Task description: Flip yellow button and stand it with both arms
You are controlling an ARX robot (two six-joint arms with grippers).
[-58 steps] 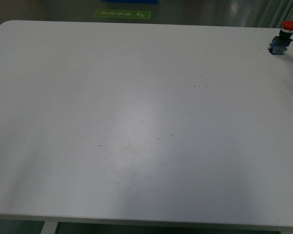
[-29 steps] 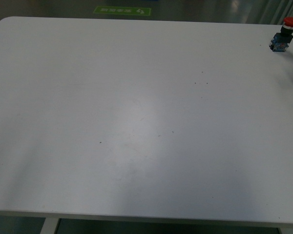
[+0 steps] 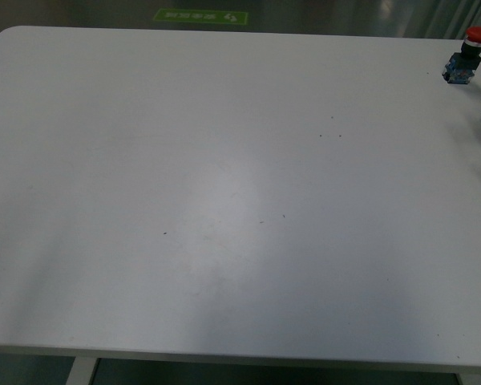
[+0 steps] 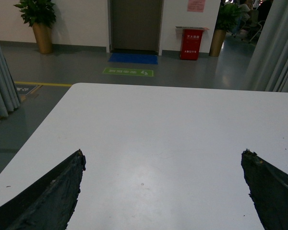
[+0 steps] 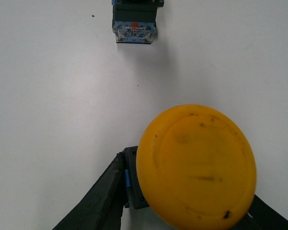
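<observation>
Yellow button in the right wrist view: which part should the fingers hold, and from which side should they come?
Hold the boxy block under the yellow button's cap, not the cap, which is round, wide and overhangs it. Come from the cap end, one of the fingers on each flat side of the block.

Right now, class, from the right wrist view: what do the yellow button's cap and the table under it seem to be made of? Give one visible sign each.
The yellow button's cap: probably moulded plastic, smooth with a dull sheen; faint concentric rings and dark scuffs show. The table: likely white laminate, flat and even, with tiny dark specks; its core is hidden.
</observation>
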